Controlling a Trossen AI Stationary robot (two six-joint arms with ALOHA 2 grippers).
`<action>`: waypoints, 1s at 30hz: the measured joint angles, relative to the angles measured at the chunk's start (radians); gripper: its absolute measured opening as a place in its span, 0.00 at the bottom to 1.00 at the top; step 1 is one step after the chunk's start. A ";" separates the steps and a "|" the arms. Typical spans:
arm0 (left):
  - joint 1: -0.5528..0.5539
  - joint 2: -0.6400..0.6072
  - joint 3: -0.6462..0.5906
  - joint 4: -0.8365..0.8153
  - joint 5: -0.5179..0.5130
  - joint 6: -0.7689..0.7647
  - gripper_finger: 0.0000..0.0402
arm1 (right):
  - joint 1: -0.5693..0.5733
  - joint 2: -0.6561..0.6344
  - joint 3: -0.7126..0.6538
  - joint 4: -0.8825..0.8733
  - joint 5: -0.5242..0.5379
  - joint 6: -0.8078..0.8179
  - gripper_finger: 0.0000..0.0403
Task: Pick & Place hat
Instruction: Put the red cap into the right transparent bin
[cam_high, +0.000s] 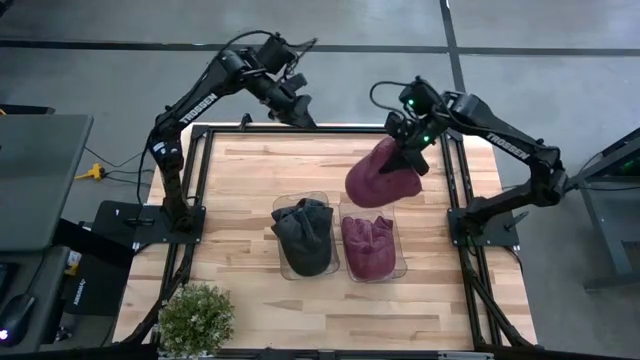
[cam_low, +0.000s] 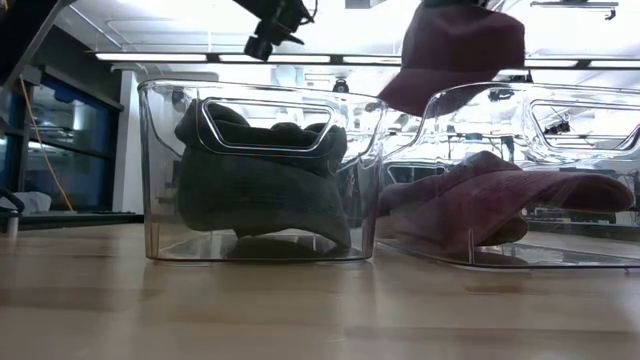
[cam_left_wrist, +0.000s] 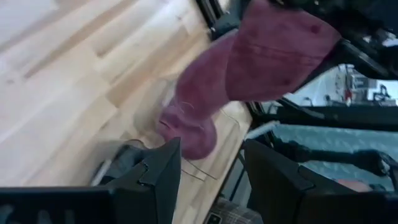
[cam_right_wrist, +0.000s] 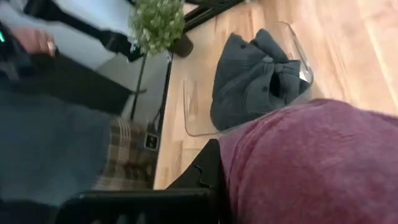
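Observation:
A maroon hat (cam_high: 378, 180) hangs in the air over the far end of the right clear bin (cam_high: 400, 268), with my right gripper (cam_high: 410, 156) shut on it. Another maroon hat (cam_high: 368, 246) lies inside that bin. The left clear bin (cam_high: 282, 262) holds a dark grey hat (cam_high: 303, 235). In the low view the held hat (cam_low: 455, 50) is above the right bin's rim (cam_low: 470, 90). My left gripper (cam_high: 298, 108) is raised over the table's far edge, open, nothing between its fingers (cam_left_wrist: 163, 177). My right gripper holds the maroon hat by its upper, far-right part (cam_high: 397, 162), coming down at a slant from the table's far right. The gripper and the cloth hide the exact place of contact. The hat hangs below the fingers, clear of bin and table.
A small potted plant (cam_high: 195, 318) stands at the table's near left corner. The two bins sit side by side at mid-table, with bare wood (cam_high: 240, 170) left of and beyond them. A person's hand (cam_right_wrist: 34, 40) shows beyond the table in the right wrist view.

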 joint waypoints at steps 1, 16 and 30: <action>-0.003 -0.007 -0.001 0.005 0.005 0.000 0.42 | 0.010 -0.002 0.000 -0.003 0.008 -0.017 0.00; -0.181 -0.237 -0.022 0.118 -0.270 -0.221 0.42 | 0.041 -0.010 0.000 -0.005 0.027 -0.093 0.00; -0.469 -0.680 -1.027 1.003 -0.691 -0.500 0.42 | 0.041 -0.010 0.000 -0.102 0.024 -0.243 0.00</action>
